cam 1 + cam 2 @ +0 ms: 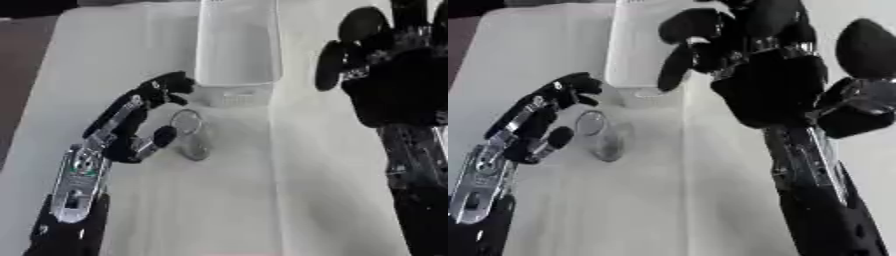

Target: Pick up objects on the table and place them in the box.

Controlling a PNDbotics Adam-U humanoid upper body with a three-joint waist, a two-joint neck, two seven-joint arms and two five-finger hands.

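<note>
Left eye view: right hand (398, 85) sits at the upper right of the frame, partly cut by the right edge, so the box (236, 45) at upper centre shows whole down to its perforated front wall. Right eye view: same hand fills the upper centre-right and covers the box's right side; only there do you see the thumb side of it at the far right edge.

Left hand (140, 122) comes in from the lower left, silver forearm running up toward frame centre. Fingers (166, 85) are curled over the top, thumb lower down, forming a C around the clear glass (188, 135). Thumb tip is just beside the glass's left side; upper fingers arch above the rim, near the box's front wall. Can't tell if any finger actually touches the glass, so no confirmed grip.

Glass is see-through, standing upright with its round mouth facing up, on the white table (210, 210), just below the box's front wall, centre-left of frame.

Right hand: raised, palm roughly toward the camera, fingers spread and mostly straight, holding nothing. Black forearm drops to the lower right corner.
</note>
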